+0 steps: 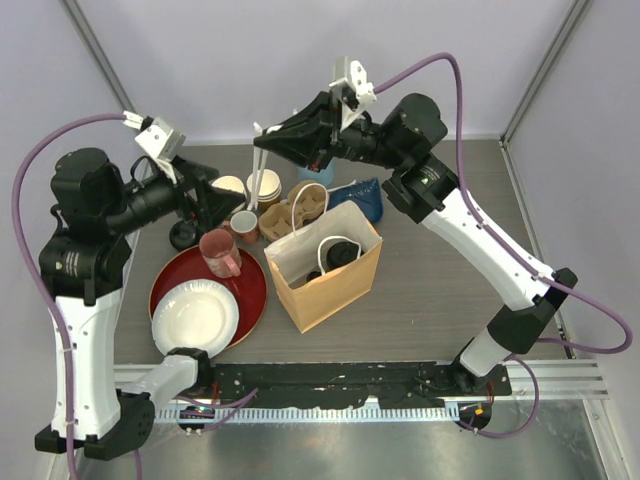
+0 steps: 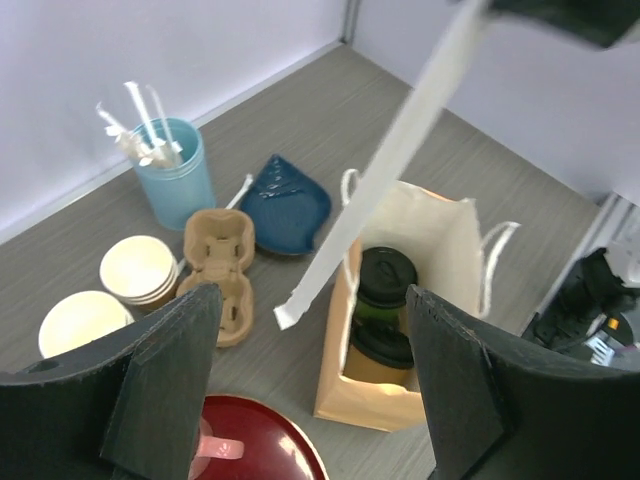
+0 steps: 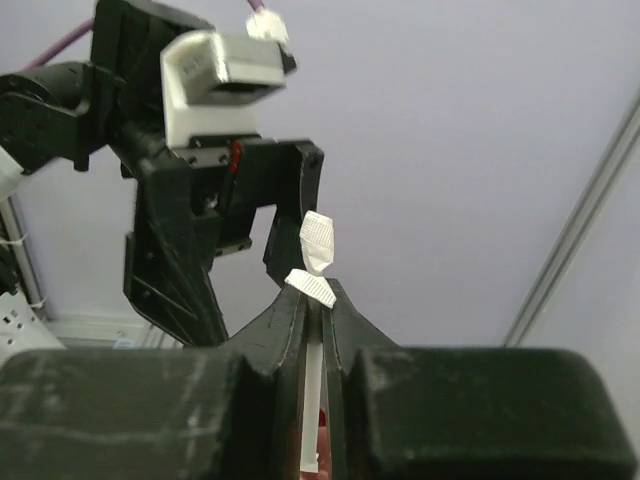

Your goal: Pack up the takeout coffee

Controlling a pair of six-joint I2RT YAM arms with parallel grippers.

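Both takeout coffee cups stand inside the open kraft paper bag (image 2: pixel 372 398) (image 1: pixel 335 290): the green-sided one (image 2: pixel 387 277) behind, the brown-sided one (image 2: pixel 380 350) in front, black lids (image 1: pixel 340 252) up. My right gripper (image 1: pixel 264 134) (image 3: pixel 320 300) is raised left of the bag, shut on two white paper-wrapped straws (image 1: pixel 258 172) (image 2: pixel 390 165) (image 3: pixel 318 245) that hang down. My left gripper (image 1: pixel 207 196) (image 2: pixel 315 385) hovers open over the table's left side, nothing between its fingers (image 2: pixel 165 385).
A cardboard cup carrier (image 2: pixel 220 270) (image 1: pixel 300 207), blue dish (image 2: pixel 288 200) and blue cup of straws (image 2: pixel 178 182) sit behind the bag. Lidless stacked cups (image 2: pixel 140 268) stand left. A red plate (image 1: pixel 245 290) holds a white paper plate (image 1: pixel 195 318) and pink mug (image 1: pixel 220 252).
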